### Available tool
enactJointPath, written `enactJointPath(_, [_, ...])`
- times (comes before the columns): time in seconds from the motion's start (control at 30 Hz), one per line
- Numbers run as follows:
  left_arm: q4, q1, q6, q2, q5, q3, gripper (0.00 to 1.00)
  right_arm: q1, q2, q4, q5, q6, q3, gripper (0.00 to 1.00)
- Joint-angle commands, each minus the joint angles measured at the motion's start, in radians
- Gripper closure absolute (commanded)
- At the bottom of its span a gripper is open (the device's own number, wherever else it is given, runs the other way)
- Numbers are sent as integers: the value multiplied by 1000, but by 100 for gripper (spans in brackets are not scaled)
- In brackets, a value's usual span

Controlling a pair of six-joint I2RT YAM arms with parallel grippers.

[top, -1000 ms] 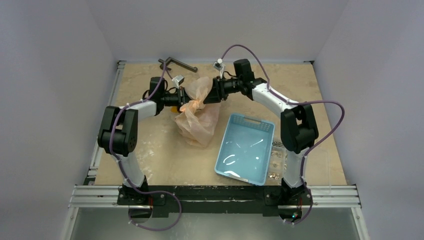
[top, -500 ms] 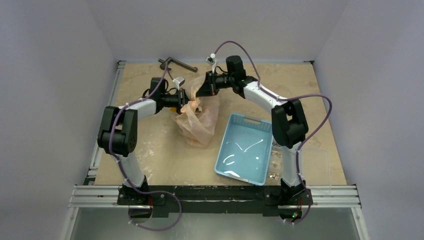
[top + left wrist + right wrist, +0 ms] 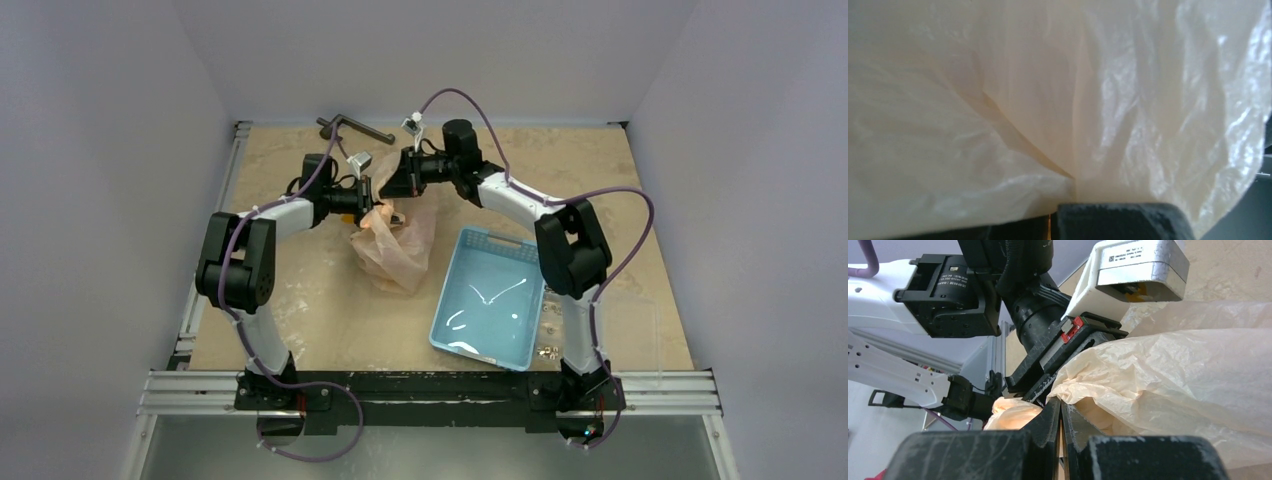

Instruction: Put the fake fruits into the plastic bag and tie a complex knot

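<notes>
Change since a second back: right gripper (image 3: pixel 392 188) has swung left across the bag top and closed up. It was half open and well right of the left gripper (image 3: pixel 372 205); now the two sit just beside each other. The upright lobe of film that stood between them is now gathered into the right gripper's jaws.

Right gripper (image 3: pixel 1060 412): jaws fully together, a gathered fold of the plastic bag (image 3: pixel 1173 375) nipped at the tips. The film fans out to its right in the wrist view. The left gripper's body is right in front of it, nearly touching.

Left gripper (image 3: pixel 1050 222): jaws closed, the plastic bag (image 3: pixel 1048 100) pinched between them. Film fills almost the whole of its wrist view.

Plastic bag (image 3: pixel 398 245): pale orange, translucent, crinkled, with glossy highlights. A brighter orange patch shows just under the two grippers. The body hangs from both grips and sags toward the arm bases, its lower end on the table (image 3: pixel 300 300). Contents not readable through the film.

Light-blue basket (image 3: pixel 490 300): right of the bag, apart from it. Black L-shaped tool (image 3: pixel 355 127): beyond the grippers, at the far table edge.
</notes>
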Motion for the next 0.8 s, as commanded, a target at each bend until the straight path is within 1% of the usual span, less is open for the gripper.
enactJointPath(0.0, [37,-21,-9,-10,22,33,100,23,6,80,-34,27,62,100])
enactJointPath(0.03, [43,-21,-13,-10,20,35,100,14,0,45,-50,8,68,92])
enactJointPath(0.1, [63,-16,-32,-10,17,35,100,-11,-26,-17,-68,-22,61,65])
enactJointPath(0.13, [77,-14,-42,-8,15,34,100,-31,-46,-34,-74,-31,44,54])
enactJointPath(0.17, [83,-12,-48,-7,13,34,100,-51,-78,-51,-83,-38,25,46])
enactJointPath(0.27, [93,-10,-54,-6,11,34,100,-100,-145,-168,-84,-105,-1,32])
enactJointPath(0.33, [93,-10,-54,-2,11,36,100,-118,-179,-259,-74,-153,1,28])
enactJointPath(0.4, [100,-10,-58,1,11,39,100,-136,-205,-329,-61,-191,-4,28])
enactJointPath(0.43, [101,-10,-59,2,11,41,100,-143,-216,-358,-51,-209,-11,31])
enactJointPath(0.5, [101,-10,-60,3,10,44,100,-155,-231,-427,-24,-260,-23,41])
enactJointPath(0.57, [101,-11,-59,2,11,45,100,-159,-237,-481,4,-311,-40,59])
enactJointPath(0.6, [100,-12,-60,1,10,44,100,-156,-236,-516,21,-363,-44,69])
enactJointPath(0.63, [99,-12,-59,-1,10,42,100,-156,-232,-538,41,-375,-49,75])
enactJointPath(0.7, [99,-12,-60,-2,9,39,100,-139,-213,-549,45,-381,-53,80])
enactJointPath(0.77, [99,-12,-58,-5,9,37,100,-117,-193,-545,59,-391,-53,82])
